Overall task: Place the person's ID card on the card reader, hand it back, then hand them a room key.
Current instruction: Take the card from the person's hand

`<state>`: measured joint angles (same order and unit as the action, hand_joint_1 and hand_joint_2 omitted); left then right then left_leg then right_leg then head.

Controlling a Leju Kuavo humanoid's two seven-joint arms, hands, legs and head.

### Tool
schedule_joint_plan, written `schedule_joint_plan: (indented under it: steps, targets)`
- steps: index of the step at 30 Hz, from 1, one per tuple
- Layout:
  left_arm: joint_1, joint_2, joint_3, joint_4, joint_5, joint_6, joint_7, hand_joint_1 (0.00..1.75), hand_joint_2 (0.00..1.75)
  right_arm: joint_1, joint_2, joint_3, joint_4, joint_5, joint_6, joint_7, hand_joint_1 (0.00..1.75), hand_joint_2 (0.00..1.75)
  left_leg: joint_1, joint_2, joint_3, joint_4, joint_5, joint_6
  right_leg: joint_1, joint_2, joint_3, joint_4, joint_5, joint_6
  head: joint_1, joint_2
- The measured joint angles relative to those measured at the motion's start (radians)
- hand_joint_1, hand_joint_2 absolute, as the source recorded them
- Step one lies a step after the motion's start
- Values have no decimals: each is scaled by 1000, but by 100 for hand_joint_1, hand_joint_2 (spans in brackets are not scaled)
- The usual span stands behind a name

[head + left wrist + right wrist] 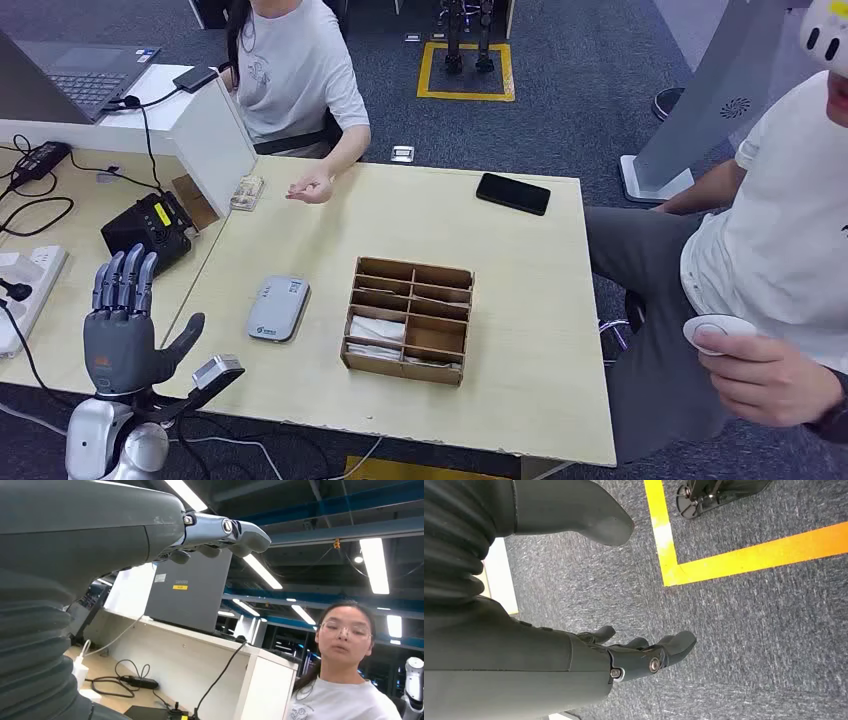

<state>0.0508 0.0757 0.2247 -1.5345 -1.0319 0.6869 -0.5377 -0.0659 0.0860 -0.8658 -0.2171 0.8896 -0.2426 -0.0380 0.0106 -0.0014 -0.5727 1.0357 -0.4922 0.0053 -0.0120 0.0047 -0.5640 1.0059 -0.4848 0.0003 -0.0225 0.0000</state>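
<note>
Rising at the near left corner of the surface (520, 400), the left hand (125, 325) stands upright, palm forward, fingers straight and spread, thumb out, holding nothing. Right of it the grey card reader (278, 308) lies flat with bare wood all round, then the wooden divided box (408, 320), near the front edge. Across the surface a person's hand (312, 187) rests by the far edge; whether it holds a card I cannot tell. The right hand (644, 655) hangs over carpet, fingers loosely apart, empty.
</note>
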Motion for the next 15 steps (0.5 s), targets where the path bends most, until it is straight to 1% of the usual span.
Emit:
schedule_joint_plan:
  steps: [2,6,8,9,12,13,15]
  targets:
    - [0,-1,0,4,-6,0,-3,0,175,0,1,0,0,2,0,-1,0,175,0,0,0,0,0,0,0,0,0,0,0,0,0,0]
    - [-4,-13,11,17,-49,1,-36,175,175,-1,5,-2,0,7,0,-2,0,175,0,0,0,0,0,0,0,0,0,0,0,0,0,0]
    - [-5,-18,17,21,-61,2,-50,175,175,-1,6,-4,0,14,0,-3,0,175,0,0,0,0,0,0,0,0,0,0,0,0,0,0]
    - [-5,-19,18,23,-63,3,-53,140,175,-1,6,-6,0,17,0,-3,0,175,0,0,0,0,0,0,0,0,0,0,0,0,0,0]
    - [-5,-21,19,25,-66,3,-57,9,44,-1,7,-9,1,21,1,-3,0,175,0,0,0,0,0,0,0,0,0,0,0,0,0,0]
    - [-6,-24,22,25,-73,3,-65,0,0,-1,7,-9,1,21,1,-2,0,175,0,0,0,0,0,0,0,0,0,0,0,0,0,0]
    - [-12,-40,40,25,-87,3,-98,0,0,-1,8,-10,1,23,2,-3,0,175,0,0,0,0,0,0,0,0,0,0,0,0,0,0]
